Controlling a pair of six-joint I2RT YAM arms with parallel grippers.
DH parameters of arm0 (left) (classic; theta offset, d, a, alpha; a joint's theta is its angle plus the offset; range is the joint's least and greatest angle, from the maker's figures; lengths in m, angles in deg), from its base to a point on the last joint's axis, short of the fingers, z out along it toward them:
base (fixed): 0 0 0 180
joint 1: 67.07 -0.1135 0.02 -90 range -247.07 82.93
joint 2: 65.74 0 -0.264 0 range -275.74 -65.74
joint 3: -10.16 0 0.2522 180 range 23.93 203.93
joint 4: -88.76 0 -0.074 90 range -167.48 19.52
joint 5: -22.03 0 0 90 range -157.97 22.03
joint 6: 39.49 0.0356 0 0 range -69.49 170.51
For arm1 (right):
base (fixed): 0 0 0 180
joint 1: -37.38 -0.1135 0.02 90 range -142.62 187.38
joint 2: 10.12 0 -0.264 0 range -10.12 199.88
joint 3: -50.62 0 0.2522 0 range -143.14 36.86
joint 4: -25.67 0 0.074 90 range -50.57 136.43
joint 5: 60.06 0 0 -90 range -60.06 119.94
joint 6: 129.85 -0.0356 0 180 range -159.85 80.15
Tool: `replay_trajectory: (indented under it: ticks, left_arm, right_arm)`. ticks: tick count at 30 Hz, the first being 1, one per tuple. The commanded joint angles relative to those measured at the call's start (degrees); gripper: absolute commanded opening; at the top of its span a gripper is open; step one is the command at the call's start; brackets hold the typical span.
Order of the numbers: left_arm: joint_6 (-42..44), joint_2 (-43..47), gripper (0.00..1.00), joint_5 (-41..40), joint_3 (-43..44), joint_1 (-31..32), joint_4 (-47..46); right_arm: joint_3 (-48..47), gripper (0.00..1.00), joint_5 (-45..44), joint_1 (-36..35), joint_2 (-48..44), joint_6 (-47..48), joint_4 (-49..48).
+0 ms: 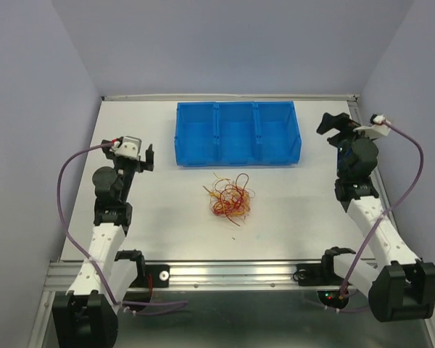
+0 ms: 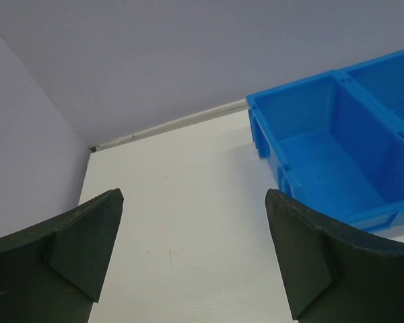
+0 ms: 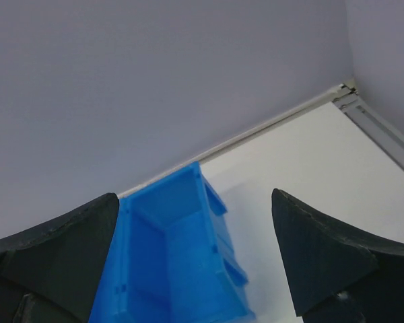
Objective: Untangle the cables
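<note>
The left jaws are standing spread as wide as they go, gripping nothing and touching nothing. In the left wrist view their two dark fingers point(image 2: 81, 249) are framing only bare counter point(image 2: 182, 256), with one corner of the blue bin point(image 2: 273, 151) showing at 2 o'clock. The right jaws are gaping just as wide and are likewise carrying nothing. Their fingers point(image 3: 60, 256) are hanging in the air, with one end of the bin lying between and below them.

From the top camera, the left arm point(image 1: 112, 192) is holding its jaws above the counter at about 10 o'clock from the cables point(image 1: 230, 197). The right arm point(image 1: 359, 181) is holding its own at about 2 o'clock, and both are well apart from them. The cables are lying in one loose, knotted heap of red, orange and cream strands near the middle of the counter. They are lying outside the bin, which is sitting near them at 12 o'clock with its three compartments facing up.
</note>
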Motion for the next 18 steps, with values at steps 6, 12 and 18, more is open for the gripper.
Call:
replay_trajectory:
  ticks: [6, 12, 18]
  left_arm:
    - [2.5, -0.4, 0.99, 26.5, 7.6, 0.2, 7.1]
    - [10.7, -6.0, 0.98, 35.2, 12.5, 6.0, 18.6]
    - [18.0, -11.2, 0.98, 36.7, 14.9, 17.7, 24.6]
  right_arm:
    - [-10.1, 1.00, 23.3, 0.2, -5.9, -19.9, 25.4]
    - [-5.5, 1.00, 40.3, 0.2, -8.1, -14.3, 20.7]
    - [-3.6, 0.93, 48.7, 0.0, -1.6, -12.2, 20.0]
